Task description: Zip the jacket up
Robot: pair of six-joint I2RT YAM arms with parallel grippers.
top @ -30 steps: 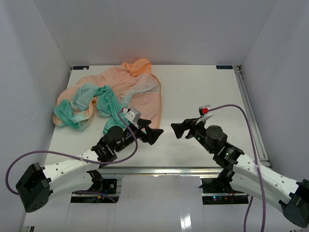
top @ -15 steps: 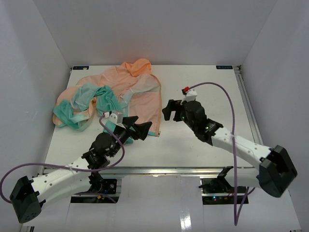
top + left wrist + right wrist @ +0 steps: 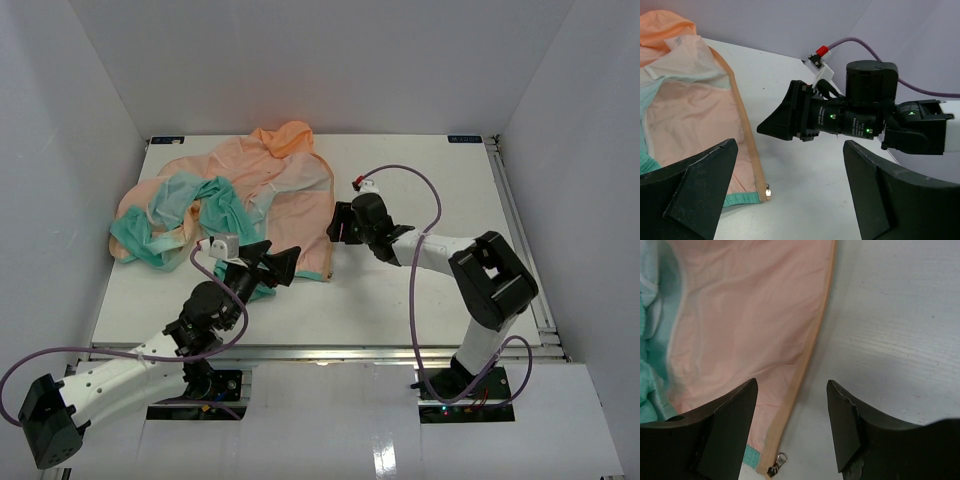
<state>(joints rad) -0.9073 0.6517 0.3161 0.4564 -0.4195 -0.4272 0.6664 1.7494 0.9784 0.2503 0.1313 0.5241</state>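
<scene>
The jacket (image 3: 240,195) lies crumpled at the table's back left, peach-orange with teal sleeves bunched on its left. Its open front edge with the zipper tape (image 3: 812,345) runs down to a teal hem corner. The zipper pull (image 3: 779,462) lies there on the table and also shows in the left wrist view (image 3: 768,190). My right gripper (image 3: 338,222) is open and empty, its jaws straddling the zipper edge (image 3: 791,384) just above it. My left gripper (image 3: 282,265) is open and empty, high above the table, left of the hem corner (image 3: 789,150), facing the right gripper (image 3: 785,122).
White walls enclose the table (image 3: 420,190) on three sides. A metal rail (image 3: 515,230) runs along the right edge. The right arm's purple cable (image 3: 420,180) loops above the table.
My right arm has swung left and away from me to the jacket's front edge. My left gripper has drawn back left. The jacket has not moved.
</scene>
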